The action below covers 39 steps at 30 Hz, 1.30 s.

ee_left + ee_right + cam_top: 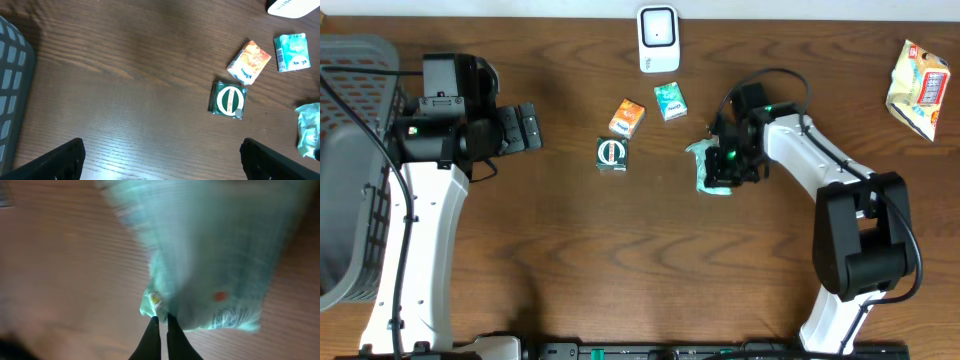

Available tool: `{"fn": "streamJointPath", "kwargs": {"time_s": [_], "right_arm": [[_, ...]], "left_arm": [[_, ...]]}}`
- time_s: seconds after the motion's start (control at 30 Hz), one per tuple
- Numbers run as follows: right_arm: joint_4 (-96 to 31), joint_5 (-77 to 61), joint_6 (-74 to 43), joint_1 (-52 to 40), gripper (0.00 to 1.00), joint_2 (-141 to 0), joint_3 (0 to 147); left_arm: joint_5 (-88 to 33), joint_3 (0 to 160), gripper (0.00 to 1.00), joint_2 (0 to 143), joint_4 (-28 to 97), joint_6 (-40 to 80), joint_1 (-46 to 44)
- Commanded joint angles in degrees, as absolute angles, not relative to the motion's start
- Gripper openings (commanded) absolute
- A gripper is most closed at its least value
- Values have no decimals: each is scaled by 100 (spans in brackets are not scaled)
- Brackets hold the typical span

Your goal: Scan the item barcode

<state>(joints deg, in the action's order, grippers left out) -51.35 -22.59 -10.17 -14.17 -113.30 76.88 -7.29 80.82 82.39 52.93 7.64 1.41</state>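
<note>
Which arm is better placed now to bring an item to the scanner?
The right. The right hand is shut on the edge of the pale green plastic packet, near the white box-shaped scanner. The left hand is open and empty, above the bare brown wooden table.

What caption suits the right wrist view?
Right gripper shut on the edge of a pale green packet, with the wooden table behind.

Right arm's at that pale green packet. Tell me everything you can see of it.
The mint-green packet is a soft, glossy film pouch, crinkled, with small dark print and a red dot near one end. It sits near the middle of the wooden table; whether it rests flat or is slightly raised is unclear. The right gripper hides part of it, jaws closed on its crimped edge. The wrist view is blurred, and no barcode shows.
</note>
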Motion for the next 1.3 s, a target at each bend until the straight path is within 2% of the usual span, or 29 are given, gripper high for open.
{"fn": "streamJointPath", "kwargs": {"time_s": [0.0, 0.1, 0.13, 0.23, 0.27, 0.4, 0.5, 0.6, 0.67, 0.7, 0.83, 1.1, 1.27], "right_arm": [[-5009, -963, -1546, -1415, 1, -11325, 7509], [-4698, -440, -1546, -1330, 4, -11325, 7509], [-4381, -316, -1540, -1236, 10, -11325, 7544], [-4429, -703, -1538, -1098, 13, -11323, 7852], [-4510, -808, -1518, -1081, 17, -11323, 7964], [-4737, -902, -1363, -1026, 49, -11314, 8138], [-4733, -1024, -1363, -893, 53, -11314, 8138], [-4657, -1767, -1142, -593, 54, -11314, 8136], [-4571, -2178, -1050, -377, 62, -11316, 8119], [-4473, -2416, -1041, -242, 69, -11316, 8086], [-4077, -3330, -1046, 47, 80, -11360, 7872], [-2980, -3426, -2088, 54, 86, -11406, 7008], [-1802, -4359, -2722, 84, 83, -11504, 6447]], "left_arm": [[-679, 8090, 98, 8235, 5312, 751, 158], [-679, 8090, 98, 8235, 5312, 751, 158], [-679, 8090, 97, 8235, 5312, 751, 158], [-679, 8090, 98, 8235, 5312, 751, 158], [-679, 8090, 98, 8235, 5312, 751, 158], [-679, 8090, 98, 8235, 5312, 751, 158], [-679, 8090, 98, 8237, 5312, 751, 158], [-679, 8090, 98, 8237, 5312, 751, 158], [-679, 8090, 97, 8237, 5312, 751, 158], [-679, 8090, 98, 8235, 5312, 751, 158], [-679, 8090, 98, 8237, 5312, 751, 158], [-679, 8090, 98, 8235, 5312, 751, 158], [-679, 8090, 98, 8235, 5312, 751, 158]]}}
